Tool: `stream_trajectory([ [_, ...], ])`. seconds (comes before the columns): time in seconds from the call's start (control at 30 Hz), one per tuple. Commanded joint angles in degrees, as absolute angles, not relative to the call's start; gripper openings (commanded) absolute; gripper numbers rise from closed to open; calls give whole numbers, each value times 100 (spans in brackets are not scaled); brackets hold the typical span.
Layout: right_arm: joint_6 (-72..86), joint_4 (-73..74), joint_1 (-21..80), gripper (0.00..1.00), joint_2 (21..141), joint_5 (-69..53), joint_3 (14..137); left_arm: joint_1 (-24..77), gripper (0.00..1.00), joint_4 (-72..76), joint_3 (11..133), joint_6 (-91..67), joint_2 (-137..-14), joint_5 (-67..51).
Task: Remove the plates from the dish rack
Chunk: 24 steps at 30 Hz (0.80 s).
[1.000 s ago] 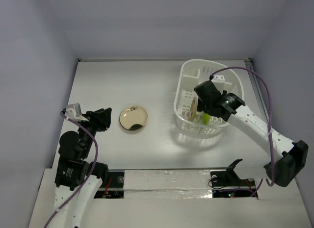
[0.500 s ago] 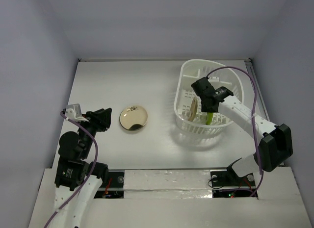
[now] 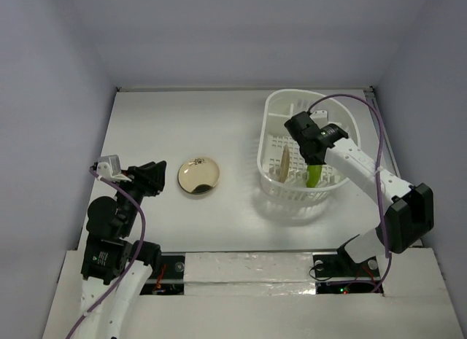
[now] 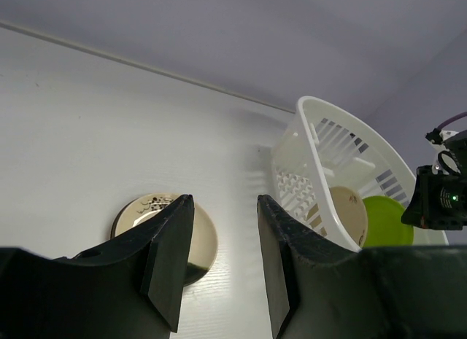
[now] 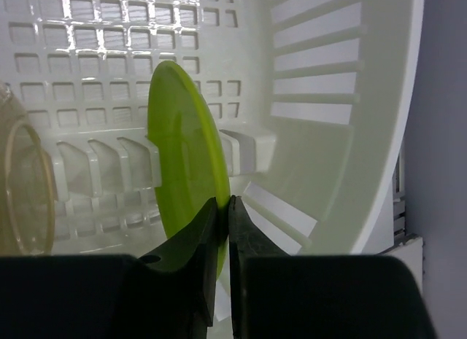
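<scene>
Lime green plate [image 5: 182, 171] upright on edge in the dish rack [image 3: 281, 106], right claw [image 5: 223, 208] pinched on its rim
A pale plate [image 5: 25, 186] stands just beside it, inside the same lattice wall; on the counter [image 3: 160, 120] a patterned plate [image 3: 199, 176] lies flat, left claw [image 4: 224, 208] part-open, empty, near it

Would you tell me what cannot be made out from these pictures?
Lime green plate: right wrist view, lower rim hidden behind the right jaws shut on it.
Cream plate: right wrist view, cut off by the left edge.
Unloaded plate: left wrist view, near part hidden by the left jaws.
Dish rack floor: top view, partly covered by the right arm; more plates may hide there.
</scene>
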State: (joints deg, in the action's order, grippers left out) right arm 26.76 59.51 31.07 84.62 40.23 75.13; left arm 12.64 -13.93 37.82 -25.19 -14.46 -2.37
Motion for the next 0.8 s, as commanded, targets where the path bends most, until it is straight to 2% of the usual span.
stream_trajectory([
  [0.0, 2488, 6213, 3103, 0, 8525, 4359, 8050, 1239, 37, -1107, 3806, -2496, -1389, -281],
  [0.37, 2329, 6697, 3103, 0, 8359, 4834, 8604, 1239, 37, -1099, 3806, -2496, -1389, -290],
  [0.53, 2531, 7031, 3103, 0, 8078, 5080, 9314, 1239, 37, -1099, 3806, -2505, -1406, -281],
  [0.63, 2514, 6752, 3207, 0, 7683, 4940, 9772, 1239, 37, -1099, 3806, -2505, -1424, -281],
  [0.77, 2409, 5847, 3497, 0, 7269, 4326, 9757, 1239, 37, -1099, 3806, -2505, -1450, -264],
])
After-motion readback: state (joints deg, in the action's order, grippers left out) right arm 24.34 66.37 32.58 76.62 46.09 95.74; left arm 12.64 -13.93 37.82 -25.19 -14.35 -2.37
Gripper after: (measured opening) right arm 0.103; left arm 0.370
